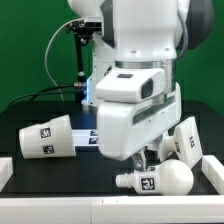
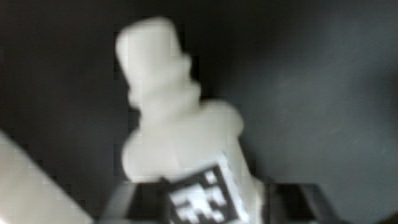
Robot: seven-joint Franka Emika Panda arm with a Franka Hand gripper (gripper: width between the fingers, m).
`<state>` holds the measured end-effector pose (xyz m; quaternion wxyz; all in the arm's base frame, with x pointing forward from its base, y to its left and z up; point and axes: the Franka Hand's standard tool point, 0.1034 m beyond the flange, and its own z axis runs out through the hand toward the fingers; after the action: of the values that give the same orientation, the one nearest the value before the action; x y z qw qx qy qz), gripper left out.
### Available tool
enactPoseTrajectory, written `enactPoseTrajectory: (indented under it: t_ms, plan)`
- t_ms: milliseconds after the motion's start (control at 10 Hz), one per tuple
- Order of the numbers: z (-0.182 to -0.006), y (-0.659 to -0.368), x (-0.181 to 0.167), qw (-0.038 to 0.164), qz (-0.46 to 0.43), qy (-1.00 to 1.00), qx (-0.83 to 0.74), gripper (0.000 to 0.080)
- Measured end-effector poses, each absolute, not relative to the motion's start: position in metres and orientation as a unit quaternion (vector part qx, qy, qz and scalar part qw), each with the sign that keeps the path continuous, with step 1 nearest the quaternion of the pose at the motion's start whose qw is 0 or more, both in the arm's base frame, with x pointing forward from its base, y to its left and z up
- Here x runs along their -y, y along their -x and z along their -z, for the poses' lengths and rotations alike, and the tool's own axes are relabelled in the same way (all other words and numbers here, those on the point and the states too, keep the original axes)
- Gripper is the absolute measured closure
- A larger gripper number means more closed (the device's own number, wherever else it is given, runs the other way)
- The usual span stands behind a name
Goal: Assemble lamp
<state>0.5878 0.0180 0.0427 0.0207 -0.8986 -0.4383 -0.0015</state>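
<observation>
The white bulb (image 1: 158,180) lies on its side on the black table near the front, with its neck toward the exterior view's left and a tag on its body. My gripper (image 1: 149,160) hangs just above it, jaws apart. In the blurred wrist view the bulb (image 2: 178,110) fills the middle, and its tagged body sits between my two dark fingers (image 2: 290,200), with no grip showing. The conical shade (image 1: 46,137) lies on its side at the exterior view's left. The boxy base (image 1: 186,141) stands at the right, just behind the bulb.
The marker board (image 1: 86,136) lies flat behind the shade, partly hidden by the arm. A white rail (image 1: 110,205) borders the table's front edge and also shows in the wrist view (image 2: 27,185). A black stand with cables rises at the back.
</observation>
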Motion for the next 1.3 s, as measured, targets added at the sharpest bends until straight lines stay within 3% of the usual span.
enactPoseTrajectory:
  t_ms: [100,200,300,1000,1100,1200,1300]
  plan:
    - [-0.043,-0.588,-0.018,0.021,0.002,0.899,0.438,0.0733]
    - [-0.043,-0.588,-0.018,0.021,0.002,0.899,0.438,0.0733]
    - [-0.043,-0.588,-0.018,0.021,0.002,0.899,0.438,0.0784]
    - [-0.053,-0.608,-0.016,-0.005,0.045,0.844,0.535,0.0799]
    - [-0.053,-0.608,-0.016,-0.005,0.045,0.844,0.534,0.0698]
    - [-0.053,-0.608,-0.016,-0.005,0.045,0.844,0.534,0.0698]
    - [-0.052,-0.608,-0.016,-0.004,0.045,0.844,0.534,0.0520]
